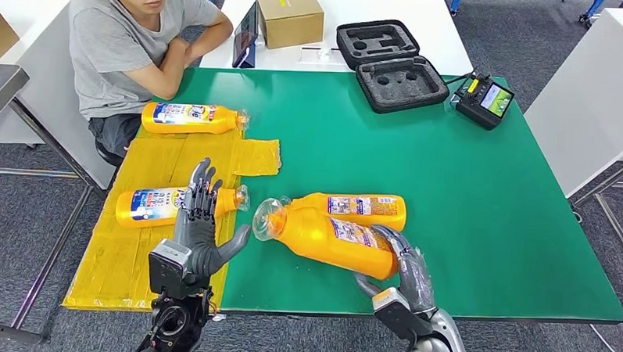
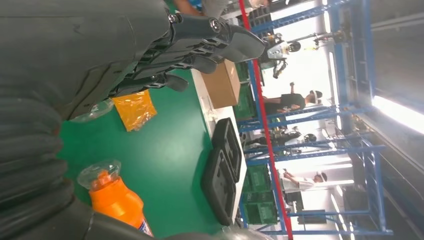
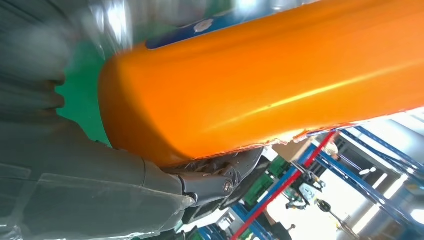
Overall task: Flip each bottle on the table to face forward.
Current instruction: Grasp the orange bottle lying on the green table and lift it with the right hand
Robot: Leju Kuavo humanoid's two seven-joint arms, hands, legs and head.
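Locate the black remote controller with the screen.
In the head view, the controller sits at the green mat's far right edge, just right of the open black foam case.

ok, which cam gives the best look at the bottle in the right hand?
Head view: the held bottle shows whole, cap to base, with the right hand gripping its base end. Right wrist view has just a blurred orange side. Left wrist view catches its cap and neck.

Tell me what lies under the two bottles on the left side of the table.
Both left bottles lie on crinkled yellow sheeting spread over the green mat. The open left hand covers part of the nearer bottle; whatever lies under the sheeting is hidden.
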